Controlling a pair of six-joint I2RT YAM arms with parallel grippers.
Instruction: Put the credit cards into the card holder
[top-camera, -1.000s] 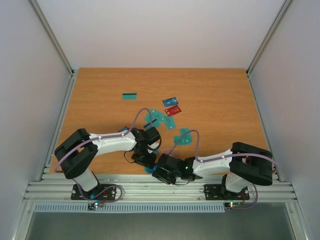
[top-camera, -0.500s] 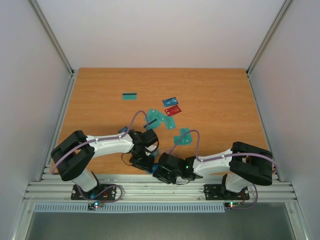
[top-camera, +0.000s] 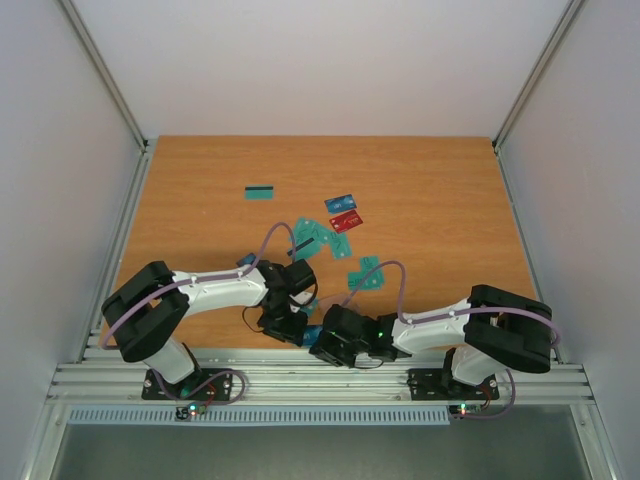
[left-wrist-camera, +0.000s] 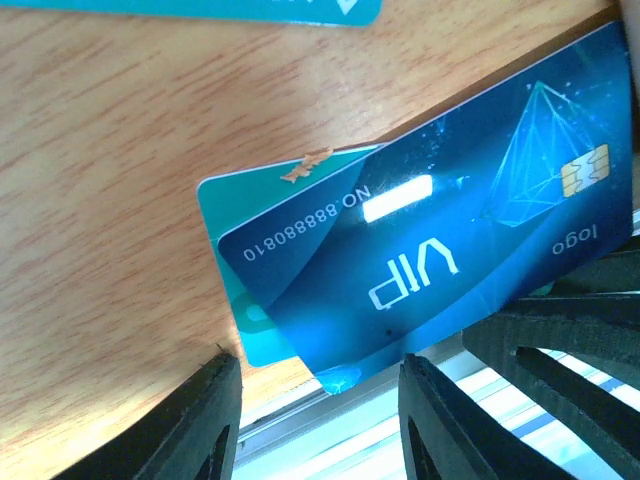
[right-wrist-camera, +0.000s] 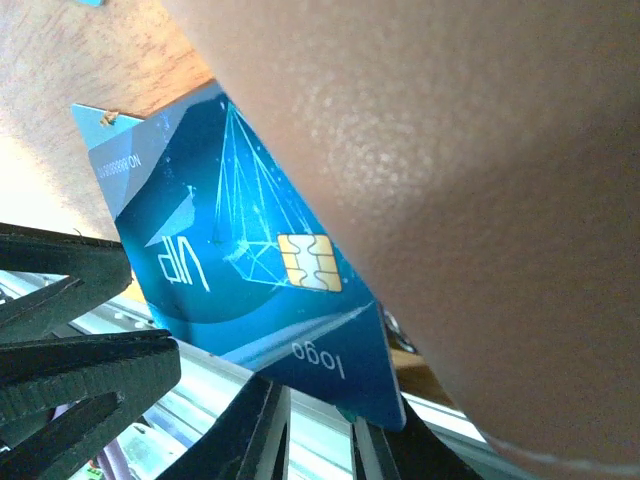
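Writing on blue card (left-wrist-camera: 420, 260): "VIP", "NO.88888010", "logo". Gold chip too.
Left wrist view: it sits slanted over teal card (left-wrist-camera: 250, 210), at near edge of table (left-wrist-camera: 100, 200), 6 o'clock.
Fingers of left gripper (left-wrist-camera: 320, 420) apart; card corner in gap, not squeezed.
Right wrist view only: big blurry brown card holder (right-wrist-camera: 480, 200) at 3 o'clock, hiding blue card's right edge.
Fingers of right gripper (right-wrist-camera: 315, 440) near together; cannot tell if pinching.
Top view only: red card (top-camera: 346, 221) and striped card (top-camera: 260, 192) loose mid-table.
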